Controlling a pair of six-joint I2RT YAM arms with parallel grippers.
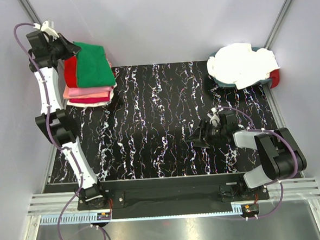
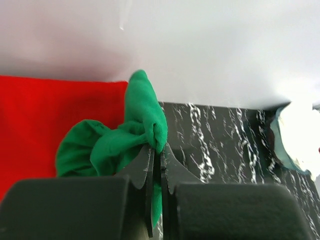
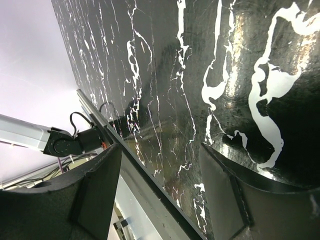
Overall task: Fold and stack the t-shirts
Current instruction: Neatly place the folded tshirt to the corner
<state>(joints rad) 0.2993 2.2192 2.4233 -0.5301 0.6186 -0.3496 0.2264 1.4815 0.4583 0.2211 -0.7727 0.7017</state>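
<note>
We're on stacking: left gripper (image 2: pixel 156 150) pinching green shirt (image 2: pixel 142 112) on far-left stack (image 1: pixel 88 94). Right gripper (image 1: pixel 201 137) spread, empty, over mat (image 1: pixel 159 114). Next, likely: let go, then fetch white shirts (image 1: pixel 241 63), far right.

Leaving the middle of the mat (image 1: pixel 149 126) open for passing. Crowding the far-left corner with the t-shirt stack (image 1: pixel 88 93) and the left end effector (image 2: pixel 157 152), clamped on the green t-shirt (image 1: pixel 94 67). Blocking the far-right corner with white t-shirts (image 1: pixel 241 63). Taking near-right room with the right end effector (image 1: pixel 196 138).

Black veined mat (image 1: pixel 166 125), folded shirt stack (image 1: pixel 89 75)
</note>
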